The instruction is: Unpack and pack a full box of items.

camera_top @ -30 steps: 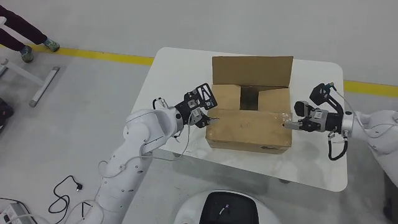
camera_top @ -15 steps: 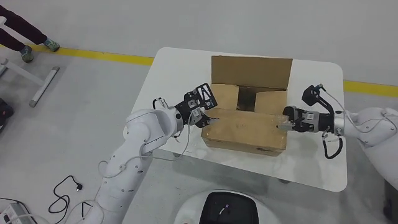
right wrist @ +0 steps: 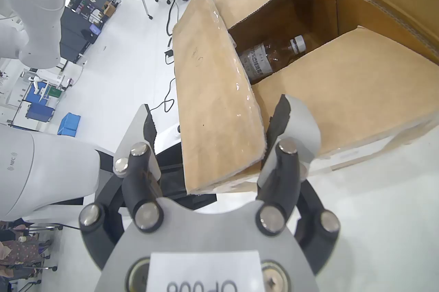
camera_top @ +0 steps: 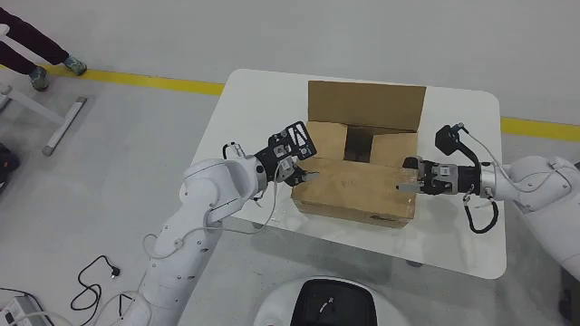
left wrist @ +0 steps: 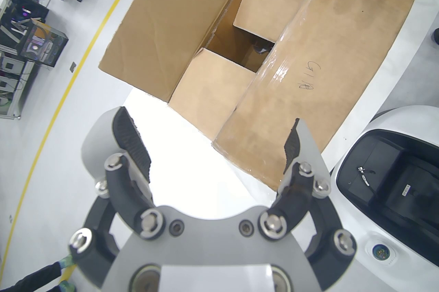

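We judge step: opening box. Right fingers spread, straddling front flap end; left fingers spread, just beside box. Next: pinch flap, fold outward.

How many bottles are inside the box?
1. A bottle lies on its side down inside the box, seen through the gap in its top. More may be hidden under the folded parts.
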